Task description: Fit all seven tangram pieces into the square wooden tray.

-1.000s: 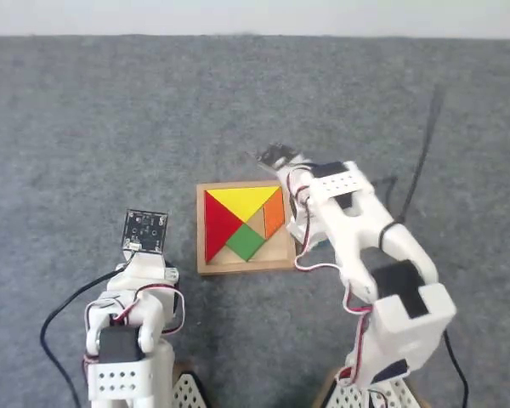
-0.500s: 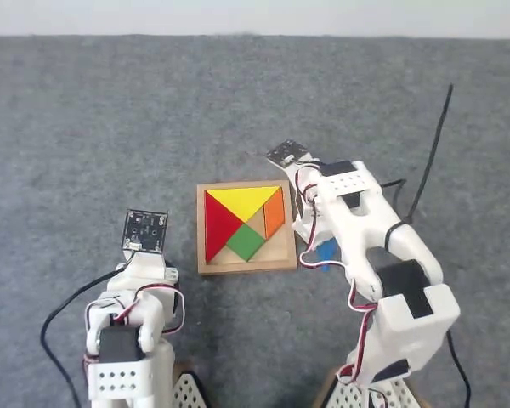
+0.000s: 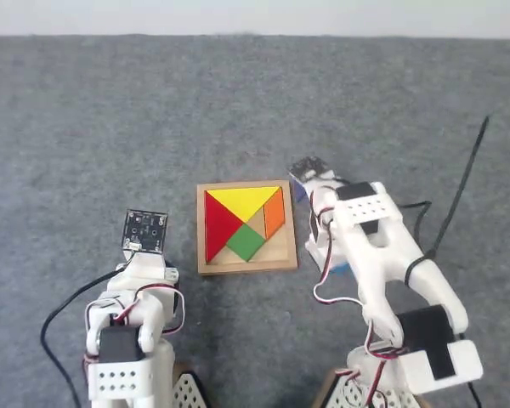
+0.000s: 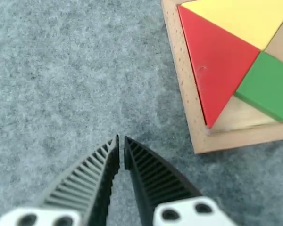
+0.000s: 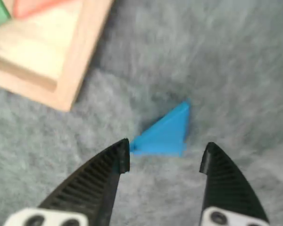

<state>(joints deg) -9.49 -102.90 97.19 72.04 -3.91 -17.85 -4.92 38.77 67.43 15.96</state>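
The square wooden tray [image 3: 202, 228] lies mid-table holding a yellow triangle [image 3: 240, 202], a red triangle [image 3: 218, 225], a green square [image 3: 246, 242] and an orange piece [image 3: 274, 212]. A blue triangle [image 5: 166, 133] lies flat on the grey mat just outside the tray's corner [image 5: 73, 70]. My right gripper [image 5: 166, 156] hangs open over it, one finger at each side, neither touching it. A sliver of the blue triangle [image 3: 341, 269] peeks out under the right arm [image 3: 361, 229]. My left gripper [image 4: 120, 142] is shut on nothing, on the mat short of the tray's edge [image 4: 185, 101].
Grey mat covers the table on all sides of the tray. The left arm [image 3: 140, 280] sits at the near left, its base at the front edge. Cables trail from both arms.
The right arm has swung away from the tray's right edge, to the right and nearer the front, to stand over the blue triangle. The left arm has not moved.
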